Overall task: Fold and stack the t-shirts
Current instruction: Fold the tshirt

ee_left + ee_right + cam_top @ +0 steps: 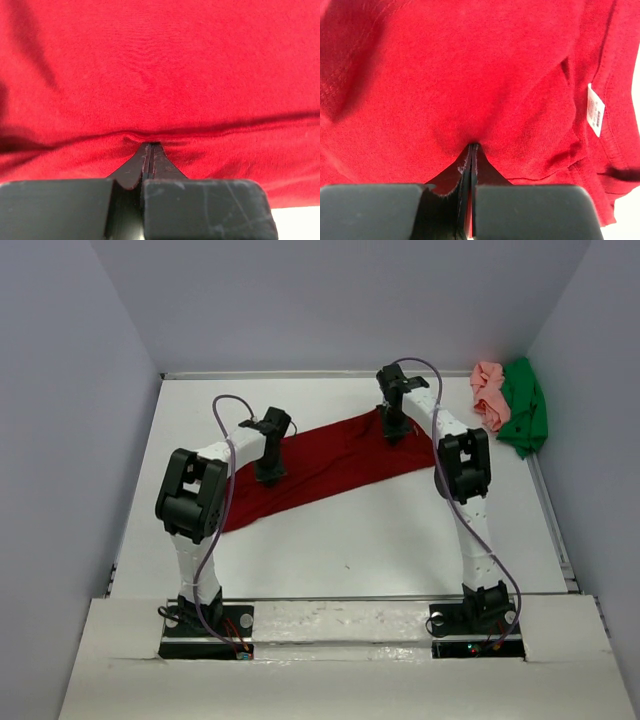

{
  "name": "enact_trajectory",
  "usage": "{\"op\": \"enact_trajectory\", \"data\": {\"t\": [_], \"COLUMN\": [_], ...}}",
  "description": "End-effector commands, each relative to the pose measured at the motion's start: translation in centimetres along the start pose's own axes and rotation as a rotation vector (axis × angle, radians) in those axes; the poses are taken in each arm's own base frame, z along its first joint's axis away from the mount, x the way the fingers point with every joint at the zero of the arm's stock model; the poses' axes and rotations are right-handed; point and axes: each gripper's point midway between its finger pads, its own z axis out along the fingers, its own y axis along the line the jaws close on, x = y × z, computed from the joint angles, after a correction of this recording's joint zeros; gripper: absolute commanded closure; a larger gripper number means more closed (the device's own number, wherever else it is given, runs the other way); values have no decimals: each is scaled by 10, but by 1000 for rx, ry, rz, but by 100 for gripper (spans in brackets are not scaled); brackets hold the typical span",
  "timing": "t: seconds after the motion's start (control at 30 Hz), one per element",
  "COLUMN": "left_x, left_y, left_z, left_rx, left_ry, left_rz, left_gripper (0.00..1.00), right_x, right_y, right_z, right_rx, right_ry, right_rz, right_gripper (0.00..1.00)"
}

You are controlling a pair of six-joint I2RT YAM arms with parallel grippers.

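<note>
The dark red t-shirt [320,468] lies stretched in a long band across the middle of the table, from near left to far right. My left gripper [269,474] is shut on its cloth near the middle-left; in the left wrist view the jaws [150,146] pinch a fold of the red shirt [160,75]. My right gripper [393,432] is shut on the shirt's far right end; in the right wrist view the jaws [473,146] pinch red cloth [470,75] near a white label [595,110]. The pale pink t-shirt [489,394] and bright green t-shirt [525,408] lie crumpled at the far right.
The white table [350,550] is walled at the back and sides. The pink and green shirts sit against the right edge rail [552,510]. Purple cables loop above both arms.
</note>
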Motion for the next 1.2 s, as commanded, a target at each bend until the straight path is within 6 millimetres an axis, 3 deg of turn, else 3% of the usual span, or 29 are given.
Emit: {"op": "enact_trajectory", "data": {"t": [0.0,0.07,0.1,0.2,0.27,0.3,0.47,0.57,0.6,0.8,1.0,1.03,1.17], "left_x": [53,55,58,64,79,78,113,124,119,122,160,185,198], "left_y": [-22,-30,-39,-69,-89,-101,-156,-189,-201,-205,-199,-200,-200], "left_z": [5,2,0,-9,-11,-16,-30,-41,-44,-60,-61,-63,-72], "left_rx": [82,92,100,165,182,203,293,345,359,355,352,365,379], "left_ry": [157,159,157,174,201,195,250,269,256,237,287,322,330], "left_rz": [17,24,44,74,123,135,230,272,282,294,331,363,386], "left_gripper": [100,100,100,100,100,100,100,100,100,100,100,100,100], "right_x": [-19,-21,-39,-46,-52,-53,-58,-61,-64,-75,-97,-108,-113], "right_y": [-6,5,3,19,24,25,24,26,26,11,5,-1,-6], "right_z": [30,41,34,37,38,39,48,52,51,51,46,44,40], "right_rx": [-40,-97,-117,-204,-234,-240,-259,-263,-265,-265,-290,-310,-315], "right_ry": [-4,9,-41,-61,-85,-88,-110,-122,-133,-170,-257,-294,-310], "right_rz": [-28,-52,-44,-77,-90,-94,-128,-137,-140,-141,-181,-177,-158], "right_gripper": [100,100,100,100,100,100,100,100,100,100,100,100,100]}}
